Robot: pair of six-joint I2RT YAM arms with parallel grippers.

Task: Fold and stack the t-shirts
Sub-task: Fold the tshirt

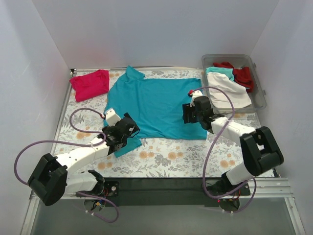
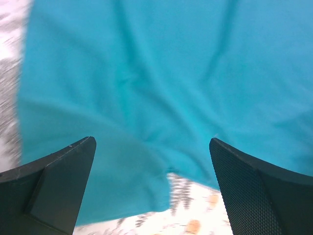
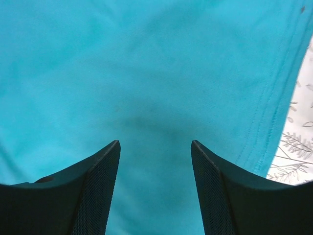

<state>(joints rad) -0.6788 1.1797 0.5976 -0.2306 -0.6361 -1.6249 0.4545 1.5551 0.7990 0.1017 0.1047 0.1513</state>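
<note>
Both the left claw (image 2: pixel 152 147) and the right claw (image 3: pixel 155 147) hang spread above the teal t-shirt (image 1: pixel 156 100), which lies flat on the table (image 1: pixel 166 156), so each should probably drop straight onto its nearby edge, pinch the cloth fully, and lift in step.

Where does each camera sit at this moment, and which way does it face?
Top external: above and behind the arms, looking down on the table; both arms show, left hand and right hand over the teal t-shirt.
Left wrist: on the left arm, looking down past its open fingers at the shirt's wrinkled edge.
Right wrist: on the right arm, looking down past its open fingers at flat teal cloth and a hem.
Shared: all three see the teal t-shirt and floral table.
</note>
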